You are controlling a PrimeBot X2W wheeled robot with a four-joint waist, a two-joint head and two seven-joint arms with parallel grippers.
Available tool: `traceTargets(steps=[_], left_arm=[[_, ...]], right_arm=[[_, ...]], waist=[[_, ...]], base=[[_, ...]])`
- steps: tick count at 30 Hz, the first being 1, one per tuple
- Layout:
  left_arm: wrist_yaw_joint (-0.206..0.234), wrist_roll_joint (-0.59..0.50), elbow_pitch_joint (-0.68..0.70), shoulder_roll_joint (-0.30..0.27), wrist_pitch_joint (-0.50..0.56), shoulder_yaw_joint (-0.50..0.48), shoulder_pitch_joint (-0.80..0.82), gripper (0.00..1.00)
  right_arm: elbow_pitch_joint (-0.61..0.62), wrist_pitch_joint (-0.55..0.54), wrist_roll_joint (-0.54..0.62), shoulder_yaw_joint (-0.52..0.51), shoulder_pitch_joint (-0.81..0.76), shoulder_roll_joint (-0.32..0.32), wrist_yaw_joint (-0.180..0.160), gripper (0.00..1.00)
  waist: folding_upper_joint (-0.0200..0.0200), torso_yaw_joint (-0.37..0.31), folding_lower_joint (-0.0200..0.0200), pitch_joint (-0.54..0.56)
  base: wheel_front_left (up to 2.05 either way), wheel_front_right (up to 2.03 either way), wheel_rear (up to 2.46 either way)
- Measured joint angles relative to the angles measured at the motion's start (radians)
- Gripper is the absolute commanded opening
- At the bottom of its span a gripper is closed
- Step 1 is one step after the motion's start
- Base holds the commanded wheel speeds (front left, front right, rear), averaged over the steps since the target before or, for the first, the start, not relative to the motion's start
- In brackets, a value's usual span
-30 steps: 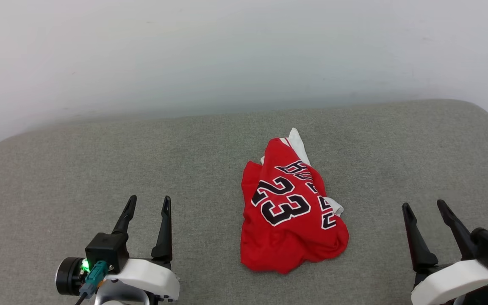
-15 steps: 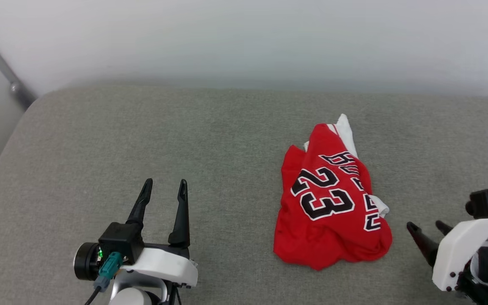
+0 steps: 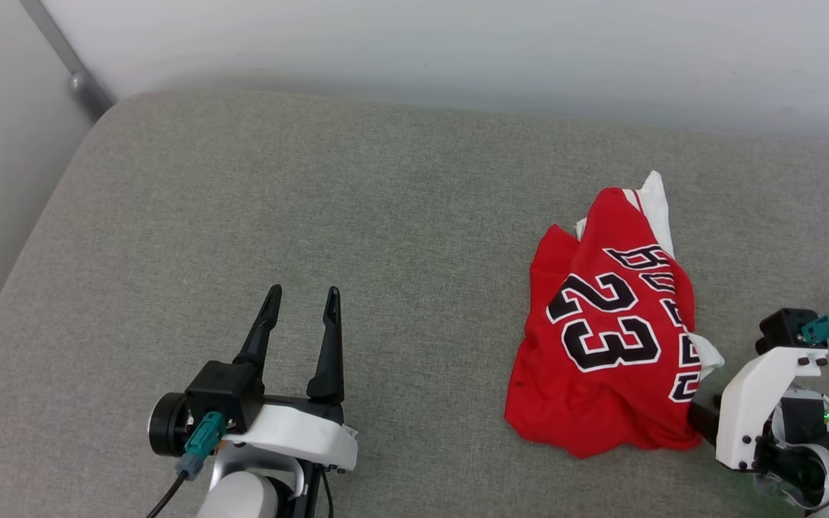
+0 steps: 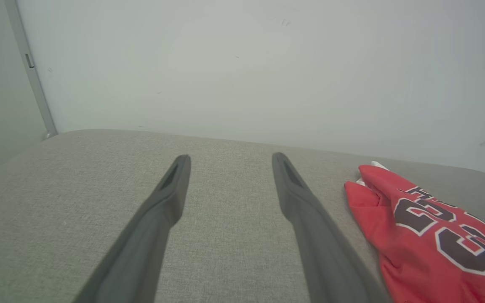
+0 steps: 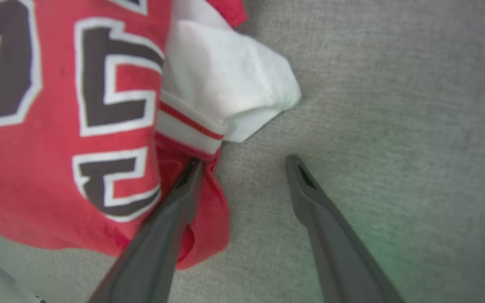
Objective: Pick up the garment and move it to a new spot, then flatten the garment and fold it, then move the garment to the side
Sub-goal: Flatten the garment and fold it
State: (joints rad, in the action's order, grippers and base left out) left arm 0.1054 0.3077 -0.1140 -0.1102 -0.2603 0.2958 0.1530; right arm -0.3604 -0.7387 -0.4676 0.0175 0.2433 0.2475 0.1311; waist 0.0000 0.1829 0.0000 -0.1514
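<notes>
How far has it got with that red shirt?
Nothing looks finished: the garment lies crumpled in a heap on the grey cushion. In hand is the first pick-up: the right gripper stands open at the garment's edge, one finger over red fabric by the striped trim, nothing pinched. The left gripper is open too, apart from the garment. Left to do: lifting, moving, flattening, folding, setting aside.

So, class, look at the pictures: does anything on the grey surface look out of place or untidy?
Yes. The red garment lies crumpled in a heap on the grey cushion, not flat: its 23 sits skewed and a white sleeve pokes out at one side. Nothing looks torn or spilled.
</notes>
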Motion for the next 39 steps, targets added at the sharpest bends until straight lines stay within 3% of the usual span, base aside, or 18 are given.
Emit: traceTargets(steps=[1, 2, 3, 9, 16, 22, 26, 29, 30, 31, 32, 39], left_arm=[[-0.002, -0.004, 0.001, 0.002, 0.000, -0.003, 0.000, 1.00], [-0.004, -0.006, 0.001, 0.005, 0.000, -0.007, 0.000, 1.00], [-0.005, -0.006, 0.002, 0.008, 0.000, -0.011, 0.000, 1.00], [-0.011, -0.015, -0.003, 0.017, -0.001, -0.036, -0.011, 1.00], [-0.024, -0.032, -0.005, 0.013, -0.003, -0.049, -0.024, 1.00], [-0.028, -0.039, -0.007, 0.007, -0.002, -0.052, -0.026, 1.00], [-0.032, -0.039, -0.014, 0.006, -0.002, -0.050, -0.027, 1.00], [-0.033, -0.038, -0.018, 0.004, -0.002, -0.050, -0.029, 1.00], [-0.035, -0.038, -0.020, 0.004, -0.002, -0.050, -0.032, 1.00], [-0.035, -0.038, -0.020, 0.001, -0.002, -0.050, -0.034, 1.00], [-0.035, -0.037, -0.021, -0.002, -0.002, -0.051, -0.037, 1.00], [-0.029, -0.032, -0.020, -0.018, 0.011, -0.052, -0.050, 1.00]], right_arm=[[-0.014, 0.001, -0.008, 0.003, 0.007, 0.001, 0.000, 1.00], [-0.026, 0.004, -0.015, 0.008, 0.013, 0.004, 0.000, 0.38], [-0.034, 0.011, -0.022, 0.012, 0.020, 0.007, 0.000, 0.00], [-0.023, 0.045, -0.041, 0.066, 0.039, 0.025, 0.000, 0.00], [0.172, 0.115, 0.022, 0.064, 0.070, 0.097, 0.000, 0.00], [0.345, 0.128, 0.122, -0.153, -0.026, 0.080, 0.000, 0.00], [0.360, 0.145, 0.167, -0.352, -0.160, -0.024, 0.000, 0.00], [0.296, 0.162, 0.180, -0.448, -0.257, -0.113, 0.000, 0.00], [0.265, 0.171, 0.182, -0.463, -0.281, -0.135, 0.000, 0.05], [0.232, 0.177, 0.193, -0.466, -0.300, -0.146, 0.000, 0.42], [0.203, 0.186, 0.197, -0.461, -0.316, -0.152, 0.000, 1.00], [0.179, 0.391, 0.168, -0.427, -0.297, -0.174, 0.000, 1.00]], waist=[[0.0000, 0.002, 0.0000, -0.003], [0.0000, 0.003, 0.0000, -0.004], [0.0000, 0.002, 0.0000, -0.004], [0.0000, -0.031, 0.0001, 0.009], [0.0000, -0.107, 0.0001, 0.033], [0.0000, -0.171, 0.0000, 0.043], [0.0000, -0.193, 0.0000, 0.044], [0.0000, -0.198, 0.0000, 0.048], [0.0000, -0.199, 0.0001, 0.051], [0.0000, -0.201, 0.0000, 0.053], [0.0000, -0.203, 0.0000, 0.054], [0.0000, -0.225, 0.0000, 0.069]], base=[[0.00, 0.00, 0.00], [0.00, 0.00, 0.00], [0.00, 0.00, 0.00], [0.00, 0.00, 0.00], [0.00, 0.00, 0.00], [0.00, 0.00, 0.00], [0.00, 0.00, 0.00], [0.00, 0.00, 0.00], [0.00, 0.00, 0.00], [0.00, 0.00, 0.00], [0.00, 0.00, 0.00], [0.00, 0.00, 0.00]])
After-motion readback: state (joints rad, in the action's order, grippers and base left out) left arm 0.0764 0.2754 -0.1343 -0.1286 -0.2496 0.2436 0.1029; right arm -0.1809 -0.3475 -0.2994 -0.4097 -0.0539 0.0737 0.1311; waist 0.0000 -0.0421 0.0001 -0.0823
